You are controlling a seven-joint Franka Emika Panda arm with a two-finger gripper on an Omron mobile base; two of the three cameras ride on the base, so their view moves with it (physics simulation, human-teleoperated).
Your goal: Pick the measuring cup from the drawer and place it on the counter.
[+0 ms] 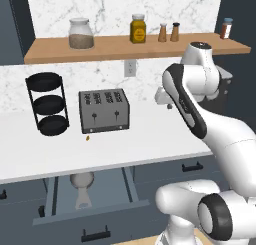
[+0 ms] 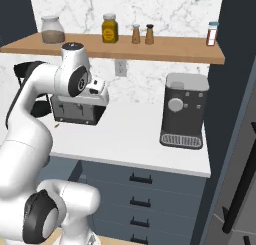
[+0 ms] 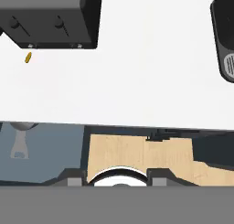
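The measuring cup [image 1: 82, 185] lies in the open drawer [image 1: 55, 201] below the counter's front edge, its round bowl tucked up under the white slab and its long flat handle pointing out toward the drawer's front; nothing of mine touches it. From my hand camera I see the measuring cup low and off to one side, with the counter [image 3: 137, 81] spread out ahead. I judge the step in hand to be the approach — the pick itself not yet begun. My gripper [image 2: 98, 95] hangs high in front of the counter, well apart from the toaster and the cup; my fingertips [image 3: 71, 177] stand well apart at the bottom of the hand view, so the claw is wide and holding nothing. The next move calls for swinging across to the drawer's side and dropping below the counter's edge — minding that overhang — to close on the handle rather than the half-hidden bowl.
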